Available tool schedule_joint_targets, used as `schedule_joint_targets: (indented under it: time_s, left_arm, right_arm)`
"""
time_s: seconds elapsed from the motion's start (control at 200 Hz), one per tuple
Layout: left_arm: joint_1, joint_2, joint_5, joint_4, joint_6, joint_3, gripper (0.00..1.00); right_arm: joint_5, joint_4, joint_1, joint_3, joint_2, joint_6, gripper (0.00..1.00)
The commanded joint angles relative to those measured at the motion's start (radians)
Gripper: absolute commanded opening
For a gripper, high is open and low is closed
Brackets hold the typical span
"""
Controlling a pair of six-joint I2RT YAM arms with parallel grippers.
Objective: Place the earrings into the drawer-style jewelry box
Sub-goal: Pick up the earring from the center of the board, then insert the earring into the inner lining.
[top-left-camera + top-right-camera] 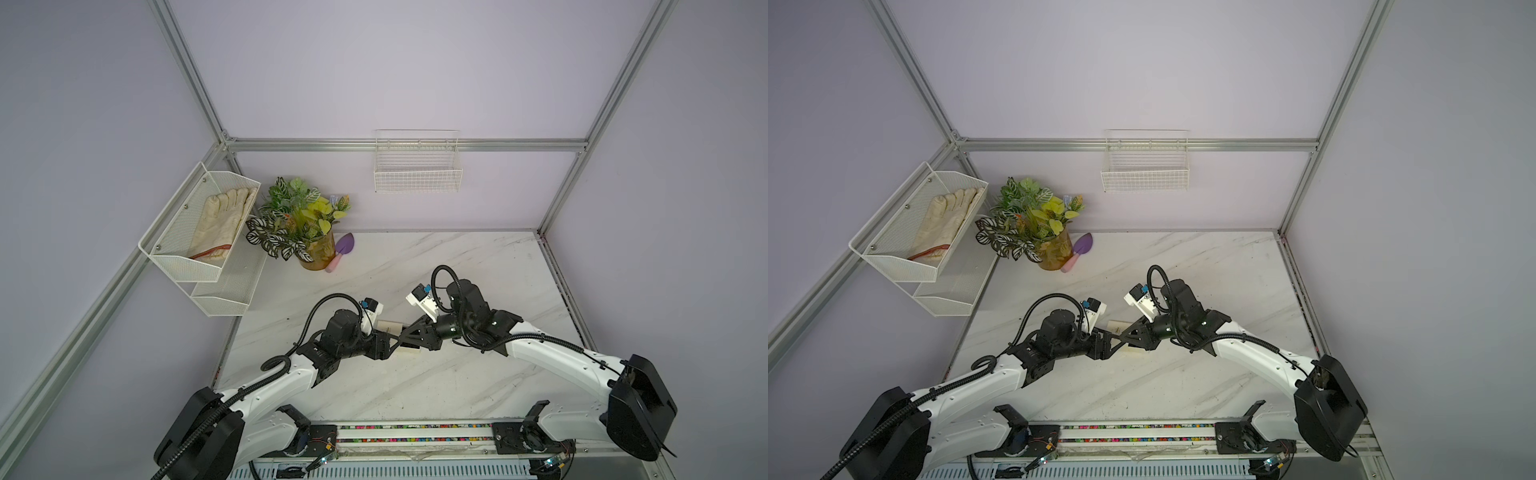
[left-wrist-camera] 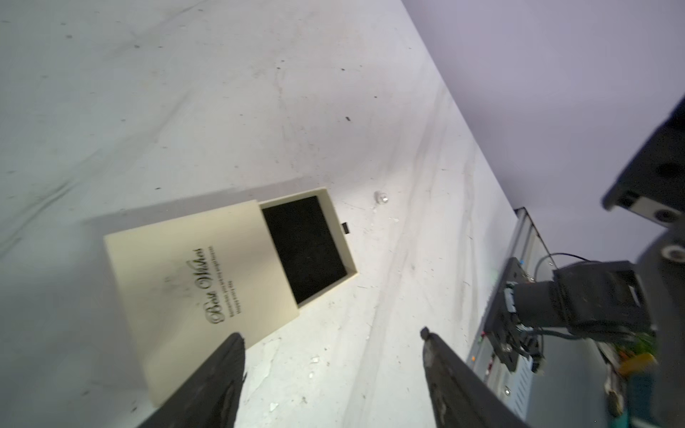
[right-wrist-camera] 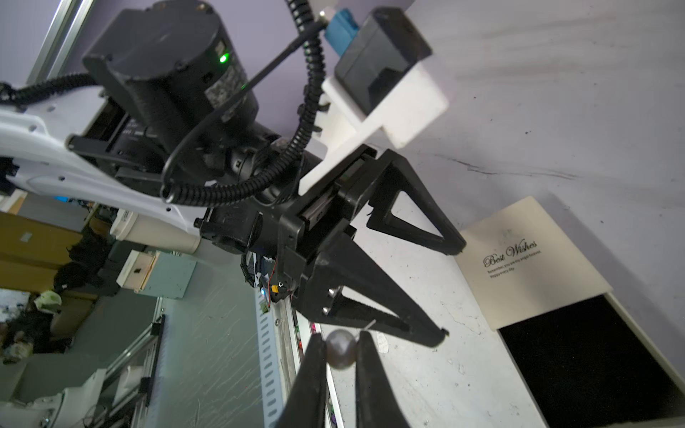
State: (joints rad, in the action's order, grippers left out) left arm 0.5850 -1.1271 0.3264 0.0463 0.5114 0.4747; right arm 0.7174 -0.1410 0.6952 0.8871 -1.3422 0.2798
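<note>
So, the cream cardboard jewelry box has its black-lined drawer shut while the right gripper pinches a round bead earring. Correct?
No: the left wrist view shows the cream cardboard jewelry box with its black-lined drawer open. The right gripper pinches the round bead earring.

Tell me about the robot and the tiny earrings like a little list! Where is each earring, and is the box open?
box: jewelry box on the table, drawer slid out
tray: black tray, no earring seen inside
earring one: held earring, pinched by the right gripper
earring two: loose earring on the table, near the pull tab
other arm: left gripper open, holding nothing
</note>
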Motion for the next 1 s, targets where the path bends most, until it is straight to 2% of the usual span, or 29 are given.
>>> schedule_joint_targets:
  time_s: [0.0,0.075,0.18,0.57,0.775,0.995]
  left_arm:
    - [-0.005,0.088,-0.25,-0.078,0.05,-0.014,0.73]
    - [-0.011,0.141,-0.318,-0.088,0.06,-0.032,0.73]
    - [-0.028,0.159,-0.36,-0.116,0.062,-0.034,0.74]
    - [-0.047,-0.013,-0.354,-0.162,0.039,0.049,0.75]
    - [-0.047,-0.084,-0.313,-0.176,0.024,0.086,0.77]
    - [-0.053,-0.129,-0.325,-0.164,0.015,0.117,0.78]
  right_arm:
    - [-0.024,0.005,-0.044,0.032,-0.041,0.146,0.0]
    - [-0.033,0.002,-0.057,0.029,-0.061,0.203,0.0]
    - [-0.037,-0.031,-0.069,0.04,-0.102,0.272,0.0]
    - [-0.105,-0.099,-0.072,0.072,-0.253,0.327,0.0]
    - [-0.119,-0.09,-0.072,0.065,-0.292,0.358,0.0]
    - [-0.125,-0.07,-0.081,0.067,-0.319,0.416,0.0]
